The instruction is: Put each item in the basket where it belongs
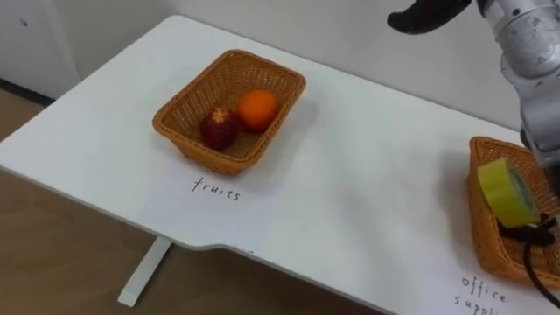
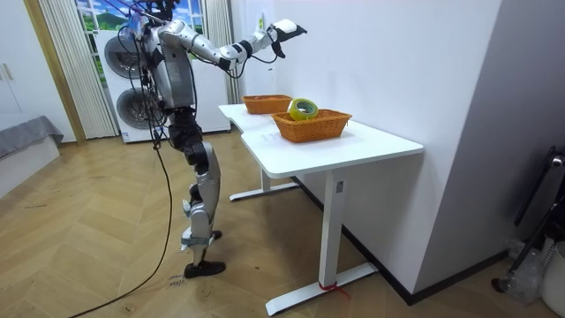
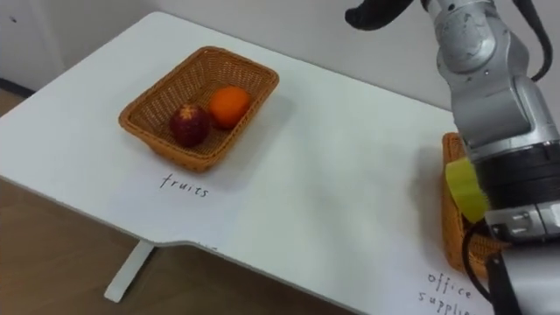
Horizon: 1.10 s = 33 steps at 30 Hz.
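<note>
A wicker fruit basket (image 1: 188,144) stands at the table's far left and holds a dark red fruit (image 1: 219,127) and an orange (image 1: 258,109). A second wicker basket (image 1: 486,232) at the table's right edge holds a yellow tape roll (image 1: 506,191) standing on edge. My right arm reaches up over the table's far right. My right hand (image 1: 429,13) is high above the tabletop, fingers fairly straight, with nothing seen in it. In the room view this hand (image 2: 287,29) is raised above both baskets.
The white table (image 1: 367,175) has a handwritten paper label in front of each basket (image 1: 216,188). A wall runs along its far side. In the room view I stand at the table's long front side, with stacked washing machines (image 2: 128,84) behind me.
</note>
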Available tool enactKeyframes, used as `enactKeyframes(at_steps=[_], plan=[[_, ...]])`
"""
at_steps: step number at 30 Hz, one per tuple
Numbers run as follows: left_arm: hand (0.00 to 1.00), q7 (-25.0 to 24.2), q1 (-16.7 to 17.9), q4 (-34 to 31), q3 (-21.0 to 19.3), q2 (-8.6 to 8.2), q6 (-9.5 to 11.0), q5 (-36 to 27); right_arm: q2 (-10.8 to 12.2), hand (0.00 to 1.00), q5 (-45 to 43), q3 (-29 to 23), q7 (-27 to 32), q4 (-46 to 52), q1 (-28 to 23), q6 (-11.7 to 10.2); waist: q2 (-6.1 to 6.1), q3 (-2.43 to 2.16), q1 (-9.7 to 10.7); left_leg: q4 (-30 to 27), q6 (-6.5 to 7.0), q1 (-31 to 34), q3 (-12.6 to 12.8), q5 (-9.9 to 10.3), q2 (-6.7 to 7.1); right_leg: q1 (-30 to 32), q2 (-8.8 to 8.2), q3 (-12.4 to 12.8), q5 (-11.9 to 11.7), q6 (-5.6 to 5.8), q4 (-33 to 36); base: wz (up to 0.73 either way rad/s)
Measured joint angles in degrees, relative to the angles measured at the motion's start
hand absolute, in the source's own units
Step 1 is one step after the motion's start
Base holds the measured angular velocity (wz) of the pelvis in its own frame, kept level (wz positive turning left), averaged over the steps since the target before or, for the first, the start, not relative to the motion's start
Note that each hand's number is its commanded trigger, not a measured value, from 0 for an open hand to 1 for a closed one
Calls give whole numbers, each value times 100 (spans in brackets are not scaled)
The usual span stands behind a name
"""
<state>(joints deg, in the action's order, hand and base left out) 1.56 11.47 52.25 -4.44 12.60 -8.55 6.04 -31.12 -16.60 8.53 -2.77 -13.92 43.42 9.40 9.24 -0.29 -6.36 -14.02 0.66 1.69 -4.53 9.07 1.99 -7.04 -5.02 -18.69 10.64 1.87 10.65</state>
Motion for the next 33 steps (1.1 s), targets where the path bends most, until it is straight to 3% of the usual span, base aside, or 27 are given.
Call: enactKeyframes(at_steps=[9,14,18,22,28,33], plan=[[0,-110,-68,21,10,-41,158,-345,-20,0,3,-743,235,320,-559,-53,-65,20,230,143,1,-202,212,3,-49,-25,5,147,0,0,-1,-12],[0,-117,-75,14,3,-34,234,-327,-29,0,-6,-1106,394,568,-901,-82,-82,20,468,167,4,-153,306,6,-72,60,0,154,0,1,12,-8],[0,-95,-74,45,-1,-37,275,-322,-115,0,22,-1389,608,877,-1087,-135,-87,14,515,250,1,-193,581,4,-133,195,20,359,-6,-9,40,-33],[0,-28,-69,70,-41,-36,425,-421,-127,0,29,-1745,972,1089,-1359,-248,-77,6,698,343,8,-318,675,10,-138,165,23,476,-6,-8,38,-15],[0,3,-52,181,-169,-37,427,-422,-133,0,-1,-1993,1386,1164,-1445,-247,-79,4,861,363,-26,-393,935,62,-228,226,111,759,-42,-32,29,-24],[0,0,-72,188,-220,-42,431,-421,-143,0,-1,-2133,1580,1290,-1549,-254,-109,-8,994,365,-57,-442,1029,83,-296,213,163,790,-60,-61,11,-12]])
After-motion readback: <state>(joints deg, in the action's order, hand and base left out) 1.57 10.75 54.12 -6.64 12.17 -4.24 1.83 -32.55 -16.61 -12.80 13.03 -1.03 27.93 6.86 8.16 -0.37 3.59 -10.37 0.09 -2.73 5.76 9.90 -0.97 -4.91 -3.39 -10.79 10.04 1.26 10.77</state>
